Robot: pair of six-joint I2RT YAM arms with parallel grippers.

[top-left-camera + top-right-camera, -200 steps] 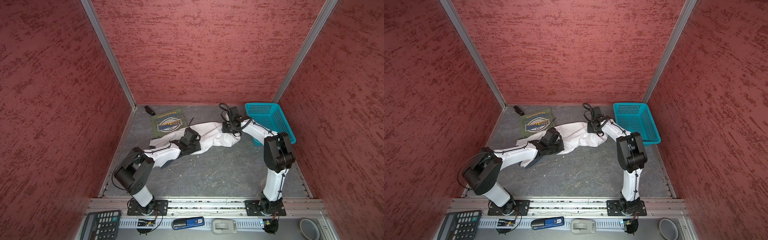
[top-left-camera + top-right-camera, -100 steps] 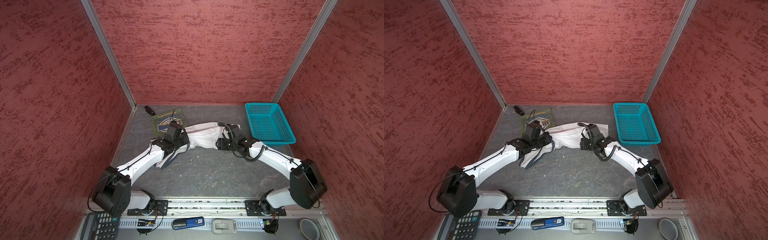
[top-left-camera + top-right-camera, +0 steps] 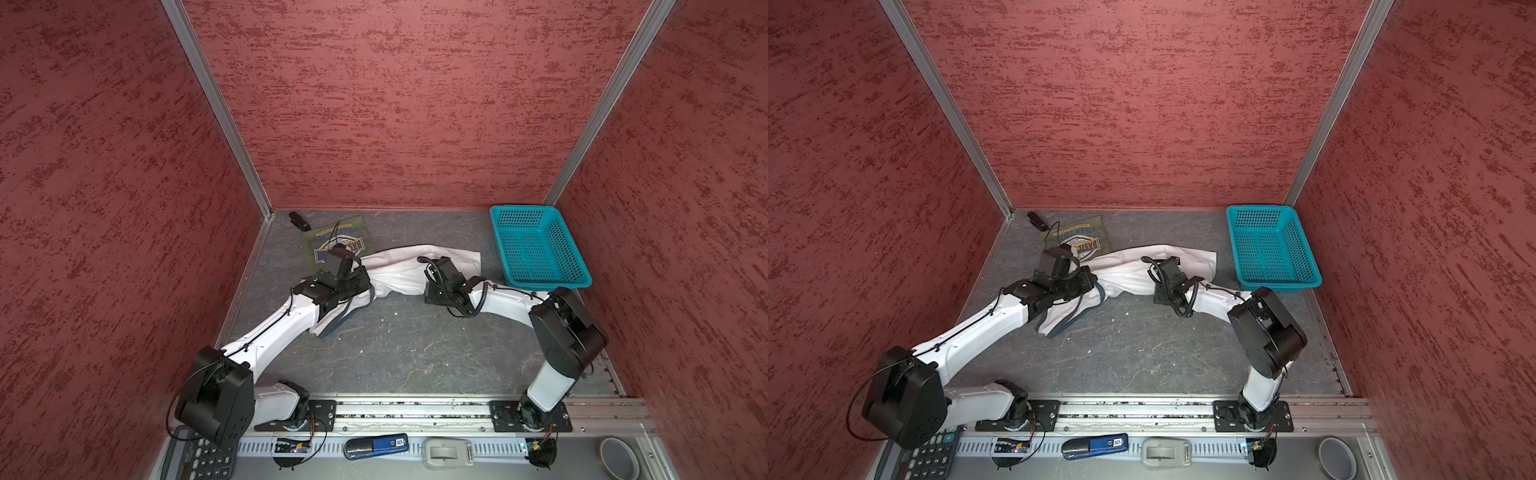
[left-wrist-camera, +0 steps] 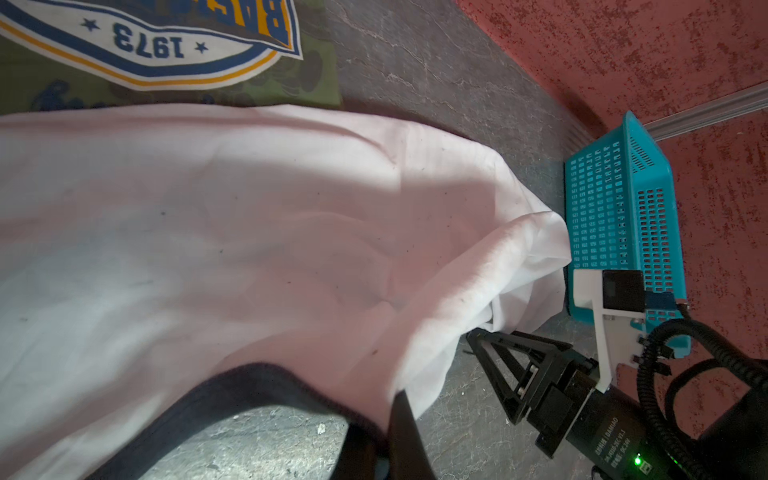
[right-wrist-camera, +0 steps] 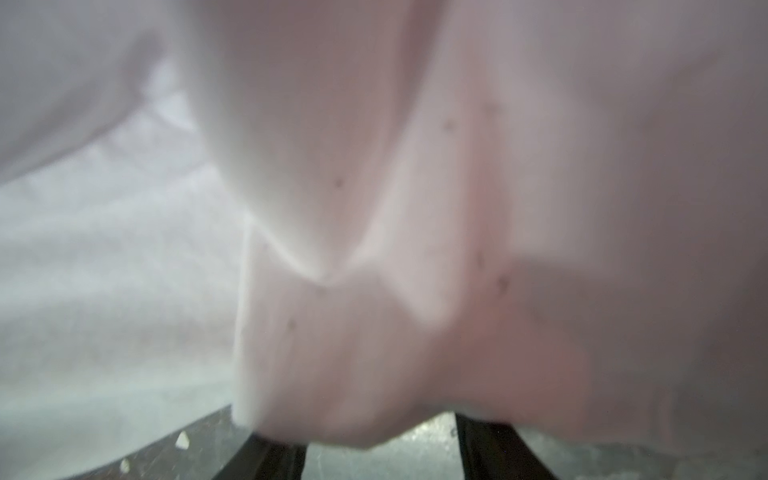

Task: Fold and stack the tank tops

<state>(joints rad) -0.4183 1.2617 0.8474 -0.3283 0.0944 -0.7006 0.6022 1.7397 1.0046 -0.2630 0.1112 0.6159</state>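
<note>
Grey surface (image 3: 415,353): the near half is bare, which we judge to be working room kept free for folding. The white tank top (image 3: 399,270) is the largest item. It is unfolded and rumpled, strung across the far half of the surface between the two arms, with one end by the basket and a grey-trimmed end hanging toward the middle at the left. We read this as a spread-out step: held at both ends, it can be pulled flat before any fold. The turquoise basket (image 3: 536,249) sits empty in the far right corner, just beside the white cloth's end, and seems to play no part here. The olive tank top (image 3: 332,241) lies folded flat, badge up, near the far left corner. We take it as finished and parked there as the base of the stack. In the left wrist view the white cloth (image 4: 249,228) hides its nearer edge, and we cannot tell whether the two touch. The left gripper (image 4: 380,432) has its jaws together, pinching the dark trim of the white top, a firm hem that should not slip. The right gripper (image 5: 374,453) has its jaws apart with the cloth draped over the tips. We see no clamp, so we judge it is placed to take that end. A small black object (image 3: 299,220) lies by the far left corner, and we cannot identify it.
</note>
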